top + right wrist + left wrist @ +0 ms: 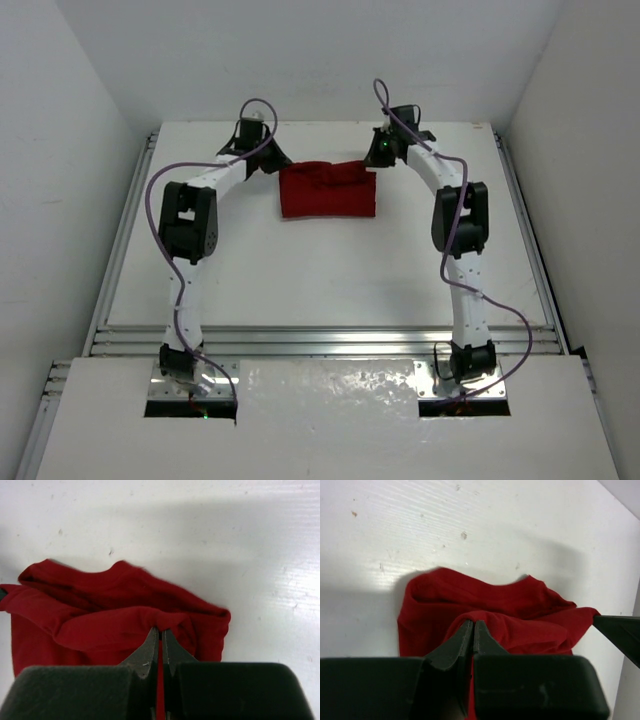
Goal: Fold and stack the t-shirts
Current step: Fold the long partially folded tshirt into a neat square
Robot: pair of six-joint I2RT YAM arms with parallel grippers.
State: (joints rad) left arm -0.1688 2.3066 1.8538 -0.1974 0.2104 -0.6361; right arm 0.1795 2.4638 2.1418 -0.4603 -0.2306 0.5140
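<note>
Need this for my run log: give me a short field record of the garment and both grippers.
garment: one dark red t-shirt, partly folded, roughly rectangular
place: far middle of the white table
left gripper: shut, pinching the t-shirt at its far left corner
right gripper: shut, pinching the far right corner
cloth near the grippers: bunched and wrinkled
stack: none, only one garment in view

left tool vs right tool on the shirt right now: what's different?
The left tool pinches the t-shirt at its far left corner, while the right tool pinches the far right corner. The left tool reaches in from the shirt's left side and the right tool from its right, mirrored. Shared: both are shut on a raised fold of cloth, about equally far out on the table.
</note>
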